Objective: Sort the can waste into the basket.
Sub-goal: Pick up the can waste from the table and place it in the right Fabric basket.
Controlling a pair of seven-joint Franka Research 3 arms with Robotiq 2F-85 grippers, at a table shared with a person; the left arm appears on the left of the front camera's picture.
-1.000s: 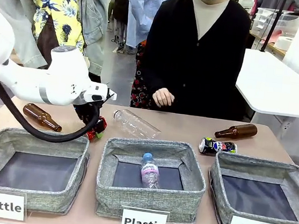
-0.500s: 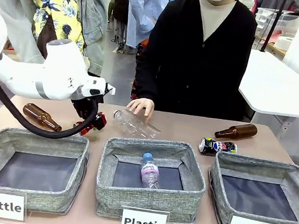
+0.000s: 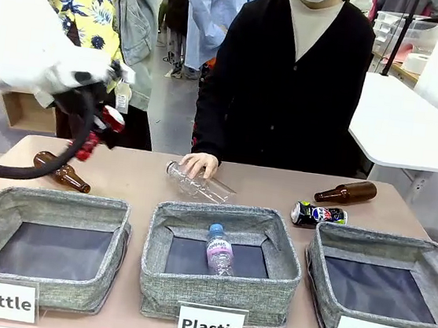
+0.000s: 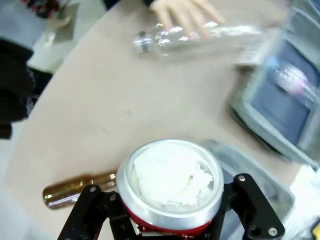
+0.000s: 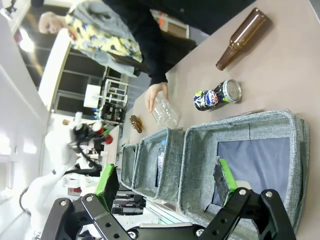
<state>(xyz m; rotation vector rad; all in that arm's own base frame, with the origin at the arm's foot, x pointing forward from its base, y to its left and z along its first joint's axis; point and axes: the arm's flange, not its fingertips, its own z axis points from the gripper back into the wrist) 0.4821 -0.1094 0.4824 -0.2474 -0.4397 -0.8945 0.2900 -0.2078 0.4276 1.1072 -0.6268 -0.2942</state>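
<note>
1. In the front view the left gripper's fingers are mostly lost behind the blurred white left arm (image 3: 27,39) and its looping black cable (image 3: 44,172). The left wrist view shows the left gripper (image 4: 172,220) with its jaws clamped on the crushed red can (image 4: 170,182).
2. The red can is in the air above the far left of the table (image 3: 264,185). Its silver end faces the wrist camera and is washed out white, so no print can be read.
3. The left wrist view is smeared, and the baskets at its right edge are only grey shapes.
4. The cable crosses the left brown bottle (image 3: 61,171), which lies on the table beyond the Bottle basket (image 3: 49,196).
5. The right gripper (image 5: 166,182) hangs over the near right, with its jaws wide apart and nothing between them.
6. The Pepsi can (image 3: 318,214) lies on its side just beyond the far left corner of the Can basket (image 3: 385,238), whose dark bottom is bare.
7. A person's hand (image 3: 198,162) rests on a clear plastic bottle (image 3: 198,183) lying beyond the Plastic basket (image 3: 225,211). That basket holds a small blue-capped bottle (image 3: 219,251).
8. A second brown bottle (image 3: 346,192) lies at the far right.
9. The tabletop is plain tan. The three grey baskets stand in a row along its near edge, each with a white card.
10. Beyond it are a white table (image 3: 405,126) at the far right and a clothed mannequin standing at the far left.
</note>
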